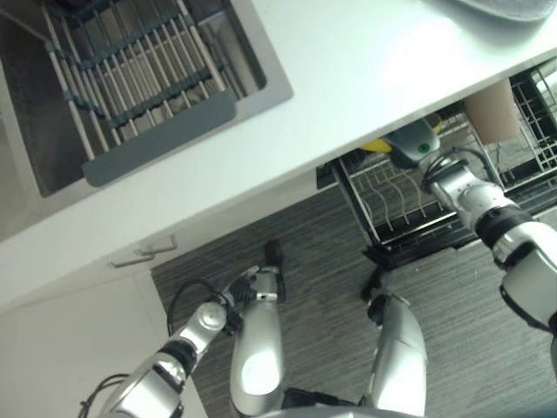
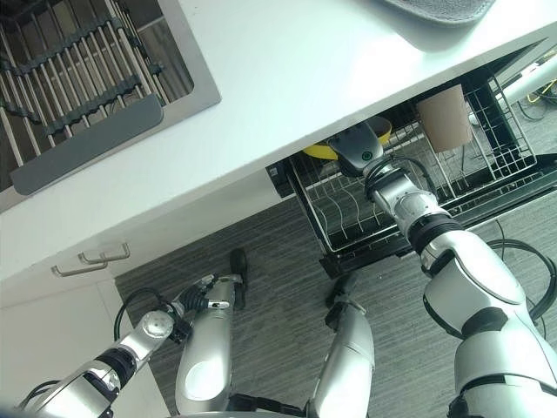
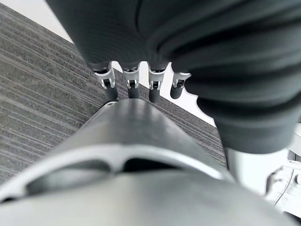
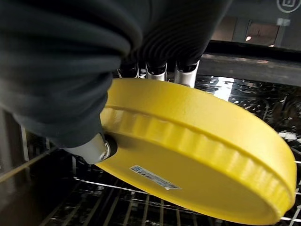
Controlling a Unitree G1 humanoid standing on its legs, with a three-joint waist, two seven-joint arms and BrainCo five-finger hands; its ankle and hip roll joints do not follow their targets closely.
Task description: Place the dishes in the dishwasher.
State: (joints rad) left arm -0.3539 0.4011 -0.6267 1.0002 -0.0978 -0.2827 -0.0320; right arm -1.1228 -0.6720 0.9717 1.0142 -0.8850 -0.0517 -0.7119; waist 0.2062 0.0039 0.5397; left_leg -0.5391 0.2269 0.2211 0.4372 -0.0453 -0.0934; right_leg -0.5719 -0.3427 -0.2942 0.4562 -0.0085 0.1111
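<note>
I have the right hand (image 2: pixel 359 150) reaching under the edge of the white tabletop (image 2: pixel 331 70) into the pulled-out dishwasher rack (image 2: pixel 365 218). In the right wrist view its fingers (image 4: pixel 186 74) lie over the top of a yellow plate (image 4: pixel 197 155) and the thumb (image 4: pixel 91 149) presses the underside, so the hand is pinching the plate by its rim. The plate is tilted, held over the wire tines of the rack, and I cannot tell whether it touches them. From the head views I see just a sliver of the yellow plate (image 2: pixel 324 150) beside the hand, right at the tabletop's edge.

A brown cup (image 2: pixel 444 117) stands upside down in the same rack, further along from the hand towards the robot's right.

The left hand (image 2: pixel 209 294) hangs low beside the cabinet front, over the grey striped floor (image 2: pixel 278 252), holding nothing; in its own wrist view the fingers (image 3: pixel 132 84) are in a relaxed, nearly straight row.

Up on the tabletop, the sink (image 1: pixel 130 78) holds a slatted drying rack (image 1: pixel 139 78) with a grey front lip. A grey cloth-like thing (image 2: pixel 435 9) lies at the tabletop's far edge. Below the sink, the white cabinet has a metal handle (image 2: pixel 91 259).
</note>
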